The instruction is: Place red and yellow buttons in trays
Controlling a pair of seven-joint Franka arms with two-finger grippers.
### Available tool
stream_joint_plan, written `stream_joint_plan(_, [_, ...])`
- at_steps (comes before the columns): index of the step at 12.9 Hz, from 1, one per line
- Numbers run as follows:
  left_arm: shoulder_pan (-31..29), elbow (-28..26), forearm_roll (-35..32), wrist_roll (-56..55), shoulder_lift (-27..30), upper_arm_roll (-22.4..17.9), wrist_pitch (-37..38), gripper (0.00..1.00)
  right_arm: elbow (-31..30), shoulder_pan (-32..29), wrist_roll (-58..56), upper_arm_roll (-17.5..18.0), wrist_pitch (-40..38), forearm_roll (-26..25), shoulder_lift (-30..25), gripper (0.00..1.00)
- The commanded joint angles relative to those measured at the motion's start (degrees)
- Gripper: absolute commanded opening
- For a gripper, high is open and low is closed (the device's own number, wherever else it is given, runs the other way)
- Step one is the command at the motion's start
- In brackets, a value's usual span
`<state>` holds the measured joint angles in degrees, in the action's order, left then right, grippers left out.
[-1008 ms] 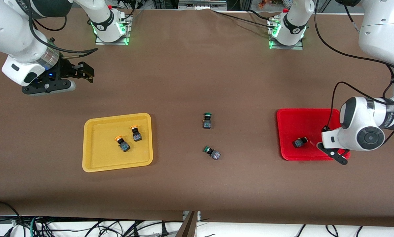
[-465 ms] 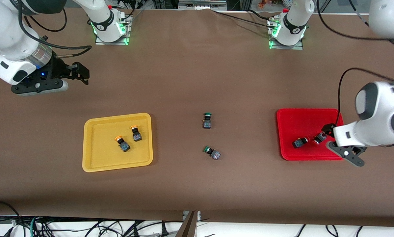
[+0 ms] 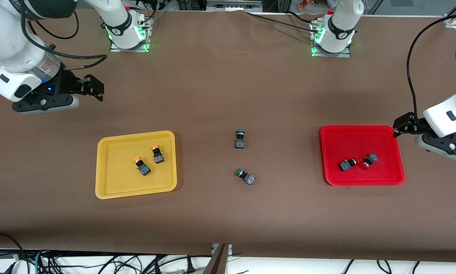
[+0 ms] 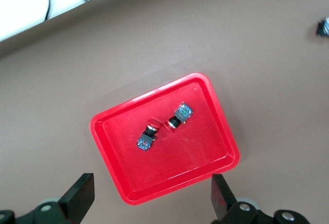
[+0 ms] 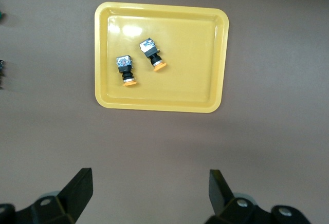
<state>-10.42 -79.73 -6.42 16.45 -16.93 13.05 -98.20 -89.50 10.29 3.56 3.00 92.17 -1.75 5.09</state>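
Two green-capped buttons lie on their sides on the bare bench (image 3: 228,83) between the two trays, apart from each other: one (image 3: 240,139) farther from the front camera, the other (image 3: 245,176) nearer to it. Nothing lies between either of them and the trays.

The yellow tray (image 3: 102,167) sits toward the right arm's end of the bench and holds both yellow buttons, lying on their sides just beside each other without touching: one (image 3: 141,166) nearer the front camera, the other (image 3: 157,154) a little farther. The red tray (image 3: 388,175) sits toward the left arm's end and holds both red buttons, also on their sides, one (image 3: 346,164) and the other (image 3: 368,160) with their red caps facing each other and close together.

The left gripper (image 3: 405,127) hangs in the air over the bench just beside the red tray's rim, holding nothing, its jaws spread wide as the left wrist view (image 4: 149,198) shows. The right gripper (image 3: 92,88) hangs over bare bench, farther from the front camera than the yellow tray, also empty, jaws wide in its own wrist view (image 5: 149,193).

The bench is covered in a plain brown mat. The two arm bases stand along its edge with green lights glowing, and bundles of cables lie past the edge nearest the front camera.
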Motion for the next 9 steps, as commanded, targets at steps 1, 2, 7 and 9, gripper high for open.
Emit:
stream_joint_plan(1, [-0.3,2.3,1.3,-10.1,-0.7,0.0,5.0,1.00,1.5,-0.9,2.1,0.6,-2.0,0.3,0.7,1.00])
stream_joint_plan(2, [0.9,1.1,1.2,-15.4,1.3,0.0,5.2,1.00,1.5,-0.8,2.3,0.6,-1.9,0.2,1.0,1.00])
stream_joint_plan(7, [9.3,-27.1,9.0,-19.0,20.4,-9.2,-12.3,1.00,1.6,-1.1,2.7,0.5,-1.9,0.2,1.1,1.00])
stream_joint_plan(9, [9.9,-25.8,8.7,-19.3,20.4,-9.5,-11.5,1.00,1.6,-1.1,2.7,0.4,-1.9,0.2,1.1,1.00])
